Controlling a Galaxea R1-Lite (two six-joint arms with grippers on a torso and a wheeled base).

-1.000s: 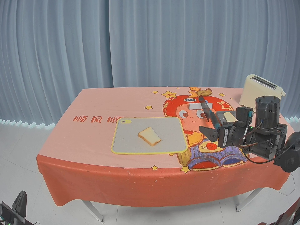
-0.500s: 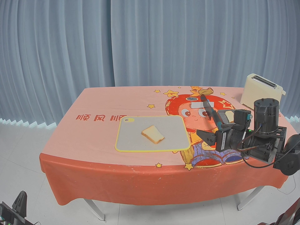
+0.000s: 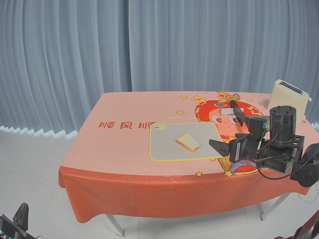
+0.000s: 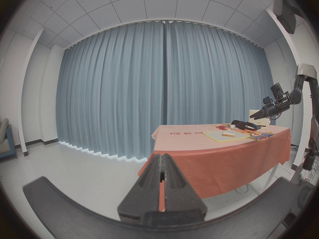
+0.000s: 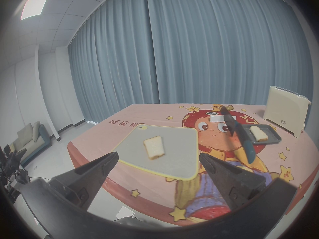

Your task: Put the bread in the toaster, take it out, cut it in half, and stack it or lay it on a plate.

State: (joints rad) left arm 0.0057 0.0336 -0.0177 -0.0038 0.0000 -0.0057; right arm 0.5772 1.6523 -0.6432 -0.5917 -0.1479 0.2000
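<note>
**View swings as the right arm nears the board**

The camera has shifted. Against the bench [image 3: 116,143], the right gripper [image 5: 158,155] is now at the cutting board's [image 3: 166,145] near corner, jaws released and empty. The bread [image 3: 188,142] lies mid-board, the knife [image 3: 238,113] ungrasped nearby, so picking up the bread looks next. The left gripper [image 4: 162,156] has its jaws clenched

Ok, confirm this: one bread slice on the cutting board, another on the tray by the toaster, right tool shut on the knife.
Not quite: the right wrist view shows the right tool open and empty; the knife lies on the table. The rest stands.
</note>
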